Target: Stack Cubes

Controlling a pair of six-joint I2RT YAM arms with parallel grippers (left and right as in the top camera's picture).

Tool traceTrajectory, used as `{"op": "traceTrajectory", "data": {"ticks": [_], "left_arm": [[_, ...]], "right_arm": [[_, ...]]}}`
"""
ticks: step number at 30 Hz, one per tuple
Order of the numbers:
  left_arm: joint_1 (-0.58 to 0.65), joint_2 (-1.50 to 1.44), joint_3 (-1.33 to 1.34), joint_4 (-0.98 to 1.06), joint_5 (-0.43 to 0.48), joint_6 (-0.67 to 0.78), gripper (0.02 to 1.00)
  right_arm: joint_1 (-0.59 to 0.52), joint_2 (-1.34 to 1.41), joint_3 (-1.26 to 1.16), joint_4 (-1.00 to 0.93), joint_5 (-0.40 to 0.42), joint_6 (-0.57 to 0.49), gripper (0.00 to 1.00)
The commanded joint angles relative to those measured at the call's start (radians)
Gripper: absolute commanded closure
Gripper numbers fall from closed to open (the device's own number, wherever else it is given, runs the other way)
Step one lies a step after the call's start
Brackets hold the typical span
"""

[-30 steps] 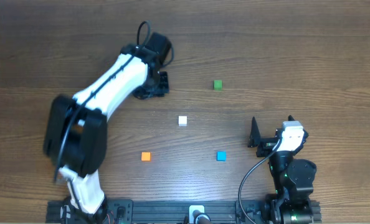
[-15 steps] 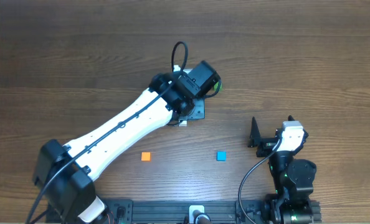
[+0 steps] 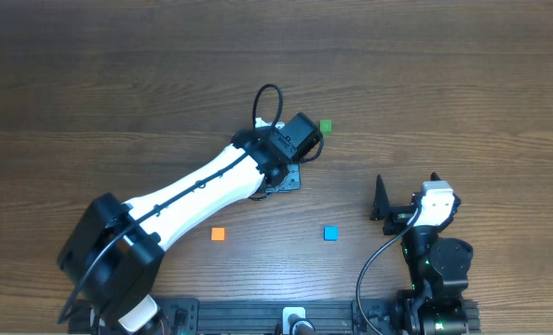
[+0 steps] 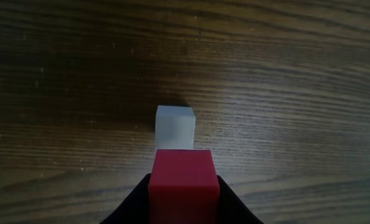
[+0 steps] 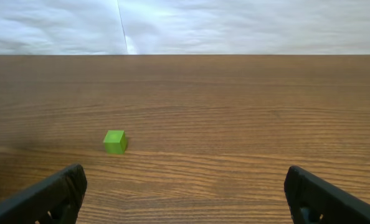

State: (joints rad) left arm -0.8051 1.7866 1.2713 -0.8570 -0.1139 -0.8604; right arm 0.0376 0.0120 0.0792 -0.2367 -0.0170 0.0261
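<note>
**Item: stacking cubes on a wooden table [image 3: 463, 74]. Places are given from the green cube.**

- Green cube [image 3: 326, 126]: small and matte. It sits flat on the table, alone.
- Red cube [image 4: 183, 180]: plain, with square edges, and its top face is level. The left gripper [image 4: 184, 203] holds it, with the dark fingers [image 4: 132, 206] pressed against two opposite sides. The gripper hangs near the green cube, on the side toward the left arm's base.
- White cube [image 4: 175, 127]: pale and smooth, resting on the table under the left gripper. In the left wrist view it lies just past the red cube's far edge. I cannot tell whether the two touch.
- Blue cube [image 3: 330, 234]: flat on the table, well apart from the green cube, straight back toward the arms' bases.
- Orange cube [image 3: 218, 234]: flat on the table, well apart from the green cube, back toward the bases and off toward the left arm.
- Right gripper [image 5: 186, 194]: fingers spread wide with nothing between them. It is well apart from the green cube, near its own base.
</note>
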Motion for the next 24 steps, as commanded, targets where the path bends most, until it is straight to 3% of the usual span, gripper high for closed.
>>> {"op": "traceTrajectory", "data": {"ticks": [1, 24], "left_arm": [[0.000, 0.055, -0.010, 0.010, -0.023, -0.014, 0.978], [0.023, 0.108, -0.010, 0.044, -0.041, -0.012, 0.980]], "right_arm": [[-0.006, -0.006, -0.006, -0.002, 0.000, 0.002, 0.009], [-0.006, -0.006, -0.006, -0.002, 0.000, 0.002, 0.009]]}}
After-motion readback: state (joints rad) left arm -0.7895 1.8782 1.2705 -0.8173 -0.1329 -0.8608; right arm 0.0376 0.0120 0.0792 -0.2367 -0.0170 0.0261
